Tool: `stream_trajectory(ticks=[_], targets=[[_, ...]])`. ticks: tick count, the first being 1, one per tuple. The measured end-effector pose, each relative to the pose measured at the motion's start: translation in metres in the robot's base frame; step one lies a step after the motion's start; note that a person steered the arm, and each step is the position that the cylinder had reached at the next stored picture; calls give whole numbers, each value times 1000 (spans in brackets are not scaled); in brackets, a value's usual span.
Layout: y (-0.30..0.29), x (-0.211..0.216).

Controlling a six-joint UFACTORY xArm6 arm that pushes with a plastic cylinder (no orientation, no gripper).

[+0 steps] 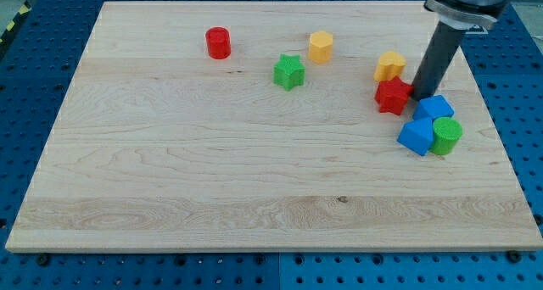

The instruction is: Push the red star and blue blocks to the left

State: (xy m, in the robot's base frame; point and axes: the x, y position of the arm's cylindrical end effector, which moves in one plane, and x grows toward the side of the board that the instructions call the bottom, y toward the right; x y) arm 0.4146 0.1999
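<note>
Tip: my tip [419, 94] is seen planted on the board at the far right, tucked right beside the red star, on its right edge, and just behind the blue blocks.
Fingers: none on this rig, just a plain rod, so nothing can be opened, closed or gripped; only pushing is on offer.
Red star: the red star [392, 95] is parked on the right side of the wooden board [212, 180], looks touching or nearly touching the tip, with the yellow block [389, 66] right behind it.
Blue blocks: two are seen, a blue block [434, 108] just right of the star and a blue block, wedge-ish [416, 136], nearer and slightly left, pressed against the green cylinder [447, 134].
Others: a green star [288, 71] and a yellow hexagon [320, 47] sit mid-board on the far side, a red cylinder [218, 42] further left.
Progress: judged as barely begun, since all three targets are bunched at the right.
Risk 1: the star could be spun off the rod if it's pushed off-centre, since only one target is really lined up.
Risk 2: the blues would likely be left behind by a straight leftward shove, as they sit nearer than the tip.
Risk 3: the green cylinder or yellow block might get dragged along because of how tight the cluster is.
Risk 4: the green star could be clipped further left.
</note>
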Motion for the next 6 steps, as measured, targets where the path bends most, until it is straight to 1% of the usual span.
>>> stream_trajectory(ticks=[1, 2, 3, 4, 6], targets=[[14, 0], [52, 0], [58, 21], [38, 51], [-28, 56]])
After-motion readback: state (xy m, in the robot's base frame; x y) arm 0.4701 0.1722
